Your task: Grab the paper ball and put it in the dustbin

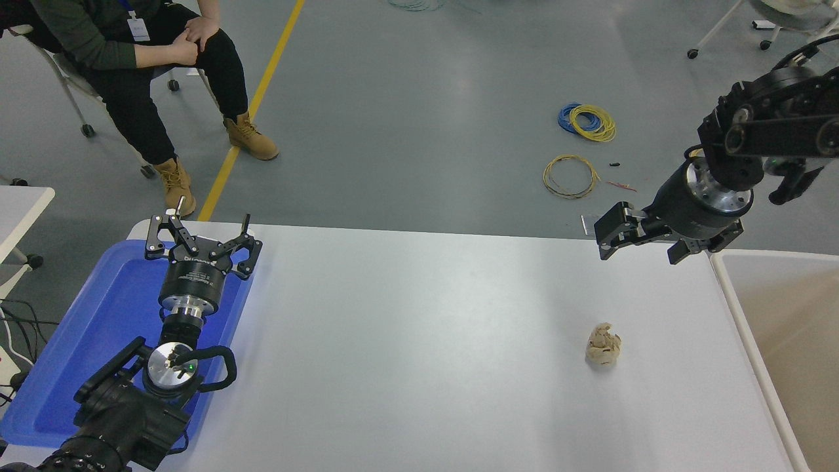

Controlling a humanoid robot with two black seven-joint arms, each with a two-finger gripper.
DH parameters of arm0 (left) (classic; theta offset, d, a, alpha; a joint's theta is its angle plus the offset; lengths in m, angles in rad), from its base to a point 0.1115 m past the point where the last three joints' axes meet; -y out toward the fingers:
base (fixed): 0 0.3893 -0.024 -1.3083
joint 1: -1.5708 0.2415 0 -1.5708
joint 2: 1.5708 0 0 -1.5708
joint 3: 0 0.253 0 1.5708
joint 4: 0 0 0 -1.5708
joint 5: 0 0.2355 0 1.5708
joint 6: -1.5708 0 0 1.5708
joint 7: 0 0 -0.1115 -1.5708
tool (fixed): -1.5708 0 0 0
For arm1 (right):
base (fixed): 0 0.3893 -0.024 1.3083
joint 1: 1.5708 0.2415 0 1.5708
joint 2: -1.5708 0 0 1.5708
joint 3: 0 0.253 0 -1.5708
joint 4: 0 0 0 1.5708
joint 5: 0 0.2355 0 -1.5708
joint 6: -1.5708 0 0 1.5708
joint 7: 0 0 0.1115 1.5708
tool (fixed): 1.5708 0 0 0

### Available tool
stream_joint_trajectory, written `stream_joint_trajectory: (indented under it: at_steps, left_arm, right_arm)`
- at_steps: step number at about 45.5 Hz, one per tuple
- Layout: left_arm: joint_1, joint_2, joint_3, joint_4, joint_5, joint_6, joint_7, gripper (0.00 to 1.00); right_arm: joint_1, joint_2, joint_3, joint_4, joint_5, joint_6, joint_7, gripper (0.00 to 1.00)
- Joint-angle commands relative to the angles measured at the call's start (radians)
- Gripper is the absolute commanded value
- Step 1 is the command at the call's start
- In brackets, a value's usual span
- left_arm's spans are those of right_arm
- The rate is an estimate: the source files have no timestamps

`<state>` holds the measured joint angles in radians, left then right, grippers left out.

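The paper ball [603, 344], a small beige-tan wrinkly wad, lies alone on the white table [406, 341] at its right side. The dustbin [744, 328], with an off-white rim and beige inner walls, stands at the table's right edge, partly cut off by the picture. My right gripper [641, 245] hangs open and empty above the table's far right corner, well beyond the ball and apart from it. My left gripper [200, 231] is parked open and empty over the blue tray at the lower left.
A shallow blue tray [98, 328] sits at the table's left end under the left arm. A person [137, 59] sits on a chair beyond the far left corner. Wire coils [586, 121] lie on the floor behind the table.
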<state>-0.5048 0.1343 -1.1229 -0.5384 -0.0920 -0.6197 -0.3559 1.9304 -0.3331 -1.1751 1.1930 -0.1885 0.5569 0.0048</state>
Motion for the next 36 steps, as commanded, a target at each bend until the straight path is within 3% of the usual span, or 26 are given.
stream_joint_trajectory:
  at_steps: [1, 18, 36]
  left_arm:
    - [0.0, 0.001, 0.0, 0.0, 0.0, 0.0, 0.0, 1.0]
    - [0.0, 0.001, 0.0, 0.0, 0.0, 0.0, 0.0, 1.0]
    - [0.0, 0.001, 0.0, 0.0, 0.0, 0.0, 0.0, 1.0]
  right_arm:
    - [-0.109, 0.003, 0.008, -0.019, -0.005, -0.132, 0.0, 1.0]
    - [-0.341, 0.054, 0.114, -0.099, -0.005, -0.362, 0.0, 1.0]
    - [-0.531, 0.138, 0.121, -0.254, -0.006, -0.451, 0.0, 1.0]
